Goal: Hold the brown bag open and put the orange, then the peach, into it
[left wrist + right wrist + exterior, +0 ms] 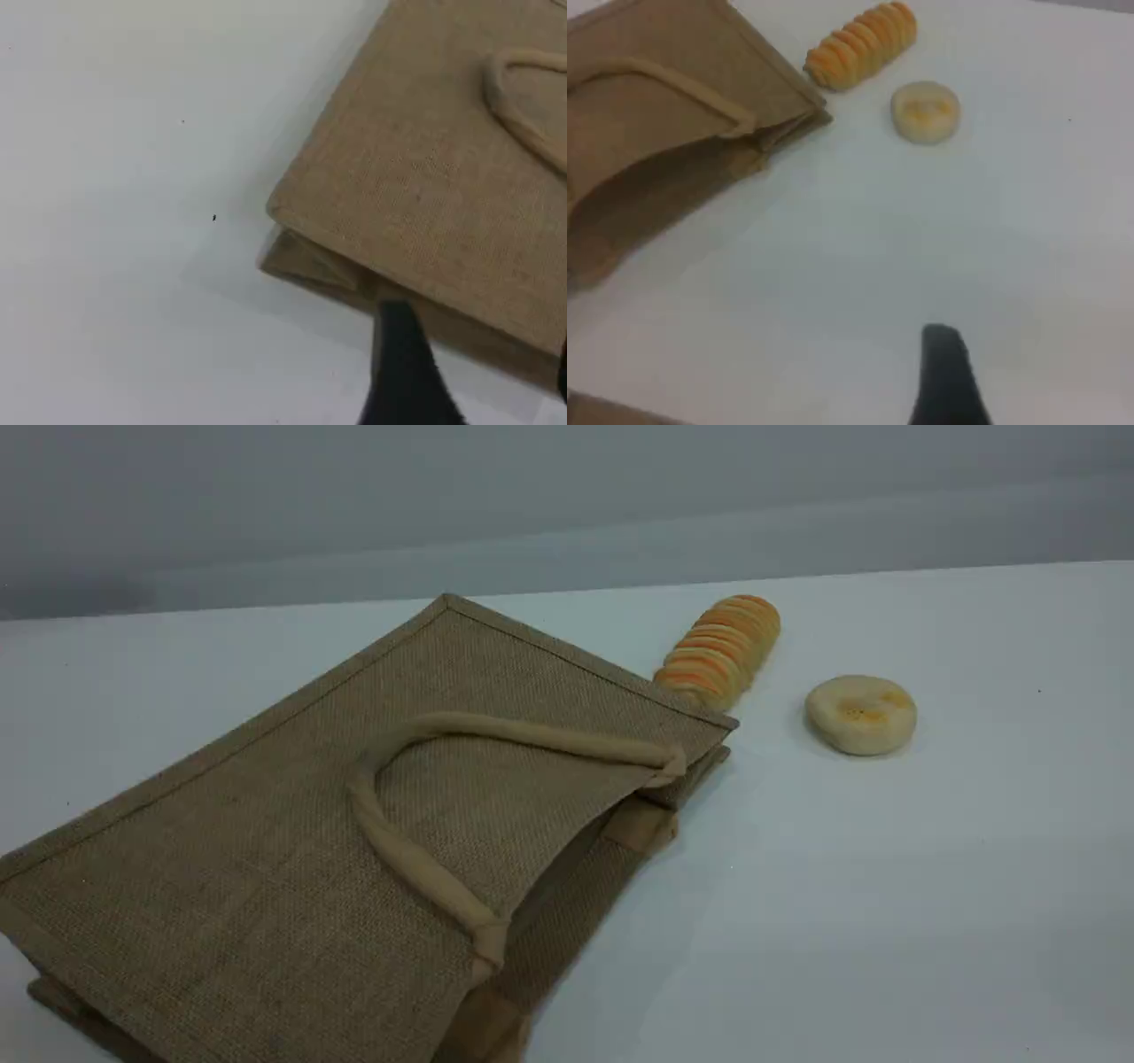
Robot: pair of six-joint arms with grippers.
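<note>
The brown bag lay flat on its side on the left part of the white table. Its long axis ran from the near left up toward the far middle of the scene view. Its mouth pointed right and toward the near edge, and its closed bottom faced the far left. The top panel stood slightly off the lower one, leaving a narrow dark gap at the mouth. One beige loop handle lay folded back on the top panel.

A striped bread roll sat just beside the bag's far right corner. A pale round bun sat apart to the roll's right.

The left gripper hung over a closed bottom corner of the bag, its fingers spread wide and holding nothing. The right gripper showed only one fingertip over bare table, so its spread could not be told.
</note>
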